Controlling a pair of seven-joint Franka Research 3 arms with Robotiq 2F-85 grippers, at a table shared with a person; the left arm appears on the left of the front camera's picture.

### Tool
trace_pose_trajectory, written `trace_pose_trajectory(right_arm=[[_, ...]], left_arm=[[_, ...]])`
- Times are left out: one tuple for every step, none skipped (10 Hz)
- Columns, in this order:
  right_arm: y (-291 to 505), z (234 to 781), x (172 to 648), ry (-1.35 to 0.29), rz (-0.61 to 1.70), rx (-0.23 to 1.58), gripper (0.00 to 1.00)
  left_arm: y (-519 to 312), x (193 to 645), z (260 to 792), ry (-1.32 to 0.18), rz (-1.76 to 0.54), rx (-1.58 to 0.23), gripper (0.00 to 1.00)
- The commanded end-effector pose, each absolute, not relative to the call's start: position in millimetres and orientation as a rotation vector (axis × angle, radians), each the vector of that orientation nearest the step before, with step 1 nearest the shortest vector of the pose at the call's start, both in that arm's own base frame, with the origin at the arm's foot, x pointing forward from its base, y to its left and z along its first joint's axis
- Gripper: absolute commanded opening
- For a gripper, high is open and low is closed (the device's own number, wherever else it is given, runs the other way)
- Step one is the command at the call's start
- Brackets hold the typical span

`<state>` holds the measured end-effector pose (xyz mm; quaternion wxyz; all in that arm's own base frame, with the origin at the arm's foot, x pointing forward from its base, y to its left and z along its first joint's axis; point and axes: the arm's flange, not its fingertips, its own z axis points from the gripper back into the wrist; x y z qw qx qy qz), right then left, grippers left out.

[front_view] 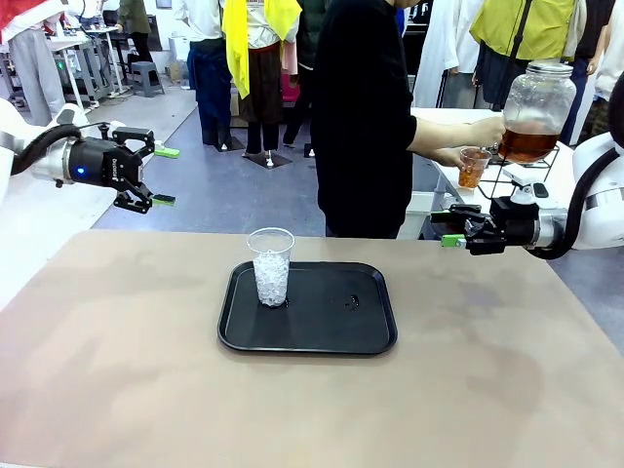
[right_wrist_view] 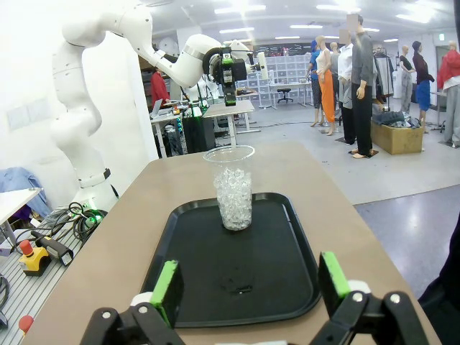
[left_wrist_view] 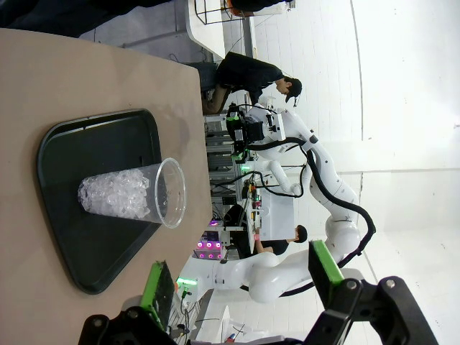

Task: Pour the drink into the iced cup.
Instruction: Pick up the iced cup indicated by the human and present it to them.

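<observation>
The drink [front_view: 531,145], a translucent amber-brown liquid, sits in a large round clear glass dispenser jar [front_view: 537,97] on a white side table beyond the brown table's [front_view: 117,370] far right corner. There a person's hand [front_view: 454,156] holds a small clear cup [front_view: 474,168], partly filled with amber liquid, at the spigot. The tall clear plastic cup of ice [front_view: 271,269] stands in the left half of the black rectangular tray [front_view: 322,345] in the middle of the table and holds ice alone, so I judge the pour itself is still to do. The left claw [front_view: 164,175] and right claw [front_view: 448,225] hang released and empty. Print on the left claw's body is too small to read.
</observation>
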<state>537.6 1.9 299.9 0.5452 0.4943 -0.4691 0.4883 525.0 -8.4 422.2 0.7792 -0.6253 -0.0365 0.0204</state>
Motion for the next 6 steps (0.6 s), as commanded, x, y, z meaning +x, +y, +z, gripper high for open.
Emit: trace_pose_trajectory(right_arm=[[3.3,302.1,535.2,-1.127,1.147,1.184,1.0],[3.3,302.1,535.2,-1.127,1.147,1.184,1.0],[3.3,302.1,535.2,-1.127,1.147,1.184,1.0],[3.3,302.1,535.2,-1.127,1.147,1.184,1.0],[3.3,302.1,535.2,-1.127,1.147,1.184,1.0],[3.3,302.1,535.2,-1.127,1.147,1.184,1.0]], left_arm=[[-8.5,524.7,423.9,-0.088,0.04,-1.357,1.0],[-8.5,524.7,423.9,-0.088,0.04,-1.357,1.0],[-8.5,524.7,423.9,-0.088,0.04,-1.357,1.0],[-8.5,524.7,423.9,-0.088,0.04,-1.357,1.0],[-8.5,524.7,423.9,-0.088,0.04,-1.357,1.0],[-8.5,524.7,423.9,-0.088,0.04,-1.357,1.0]])
